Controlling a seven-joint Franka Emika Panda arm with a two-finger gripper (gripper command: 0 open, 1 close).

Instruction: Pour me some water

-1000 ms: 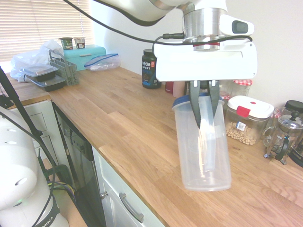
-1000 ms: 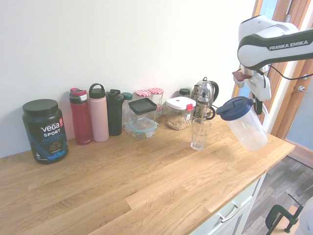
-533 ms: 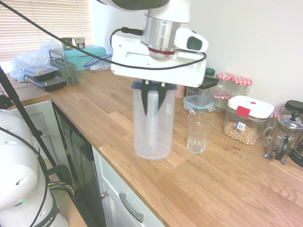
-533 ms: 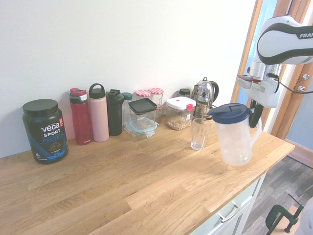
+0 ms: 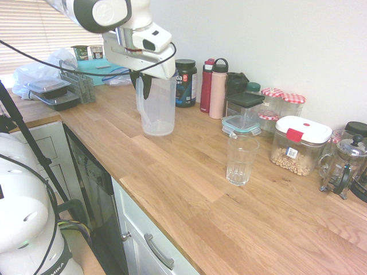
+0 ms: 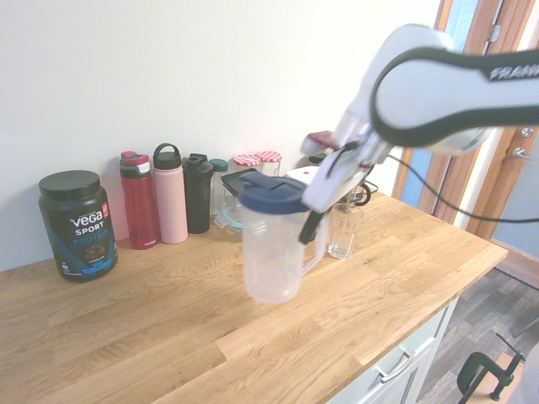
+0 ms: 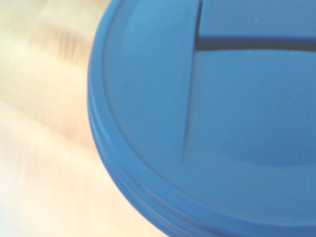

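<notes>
On the far left of the first outside view, some plastic food boxes [image 5: 50, 91] and a light blue-green tin [image 5: 103, 67] sit at the end of the long wooden worktop [image 5: 189, 183]. Next comes the white robot arm's gripper [image 5: 143, 86]. Its dark fingers are squeezed tight on the handle of a tall see-through plastic jug [image 5: 156, 103] with a dark blue lid [image 6: 274, 194]. The jug hangs upright in the air above the worktop and looks empty. Just behind it stands a black round tub with "Vega Sport" on it [image 5: 185, 83]. Then there is a dark red bottle [image 5: 206, 86], a pink bottle [image 5: 217, 89] and a black bottle [image 5: 235, 83], all in a row by the white wall. Further right, a clear ribbed drinking glass [image 5: 241, 159] stands alone on the wood, well apart from the jug. It looks empty too. Behind it is a small glass box with a black lid [image 5: 243, 112]. On the right is a clear box of nuts with a white lid [image 5: 298, 144], and a glass coffee press [image 5: 344, 166] by the edge. The wrist camera shows only the blue lid up close, blurry.
</notes>
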